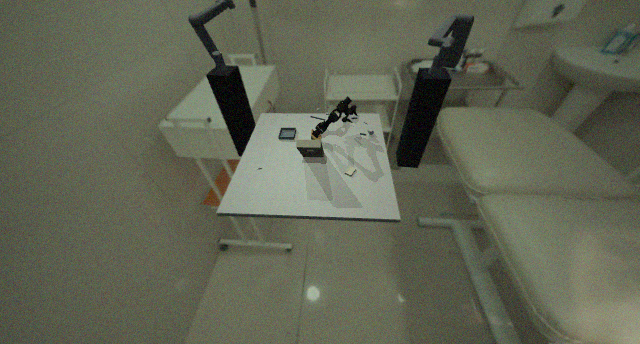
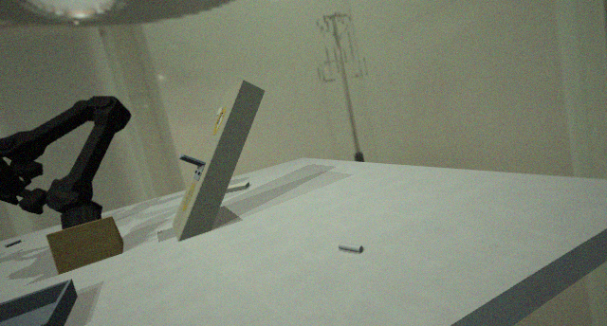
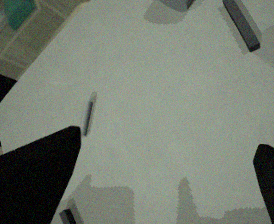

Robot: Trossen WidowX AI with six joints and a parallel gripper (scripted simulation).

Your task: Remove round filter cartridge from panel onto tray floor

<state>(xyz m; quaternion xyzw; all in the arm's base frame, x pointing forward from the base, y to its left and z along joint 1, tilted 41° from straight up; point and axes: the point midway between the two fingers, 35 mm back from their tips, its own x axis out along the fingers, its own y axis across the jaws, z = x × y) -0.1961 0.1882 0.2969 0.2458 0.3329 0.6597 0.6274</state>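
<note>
The service panel point(image 1: 313, 151) point(image 2: 223, 167) is a thick tilted slab on the table. Its back faces the top view, and its front shows only at a steep angle in the exterior view, with yellow markings and a small projecting dark flap. I cannot make out the cartridge or its slots. The tray point(image 2: 63, 301) point(image 1: 287, 133) is dark-rimmed and stands to the left of the arm's base in the top view. My gripper point(image 3: 170, 145) is open, with nothing between its fingers. It hangs over the table on the far side of the base from the tray, away from the panel.
An orange-brown block point(image 2: 85, 245) stands between the tray and the panel. A small cylinder point(image 2: 351, 248) and a pale flat piece point(image 1: 350, 171) lie on the table. In the wrist view, a dark bar point(image 3: 242, 25) and a thin rod point(image 3: 87, 117) lie below. Two black pillars point(image 1: 232, 109) point(image 1: 423, 116) flank the table.
</note>
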